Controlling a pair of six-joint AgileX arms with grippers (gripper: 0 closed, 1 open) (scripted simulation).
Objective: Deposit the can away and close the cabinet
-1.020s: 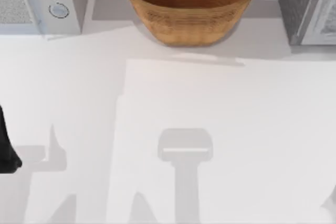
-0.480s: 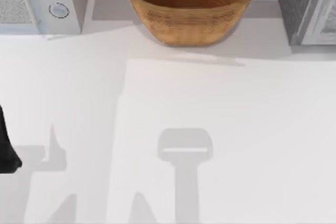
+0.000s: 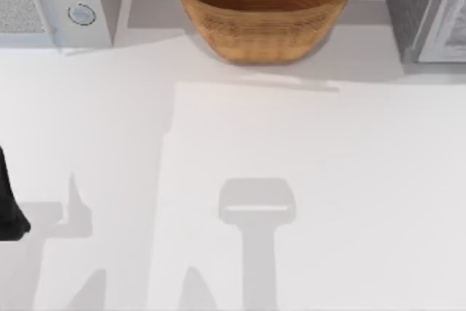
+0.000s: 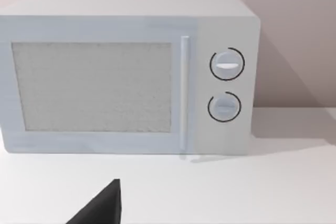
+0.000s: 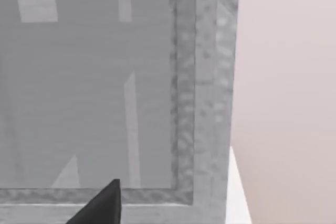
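The can is out of view. The cabinet (image 3: pixel 422 5) is the grey box at the table's back right corner. In the right wrist view its speckled frame and smooth grey panel (image 5: pixel 105 77) stand close in front, with a dark tip of my right gripper (image 5: pixel 102 205) low before them. My left gripper (image 3: pixel 11 209) is a black shape at the table's left edge. In the left wrist view a dark tip of my left gripper (image 4: pixel 102 205) points toward the microwave (image 4: pixel 126 77). The cabinet door looks closed.
A large wicker basket (image 3: pixel 263 9) stands at the back middle. The white microwave (image 3: pixel 54 1) with two round knobs stands at the back left, door closed. Grey shadows lie on the white tabletop (image 3: pixel 291 143) in the front half.
A faint grey patch at the table's front right corner has slipped out of the top view. The left arm, basket, microwave and cabinet have not moved.
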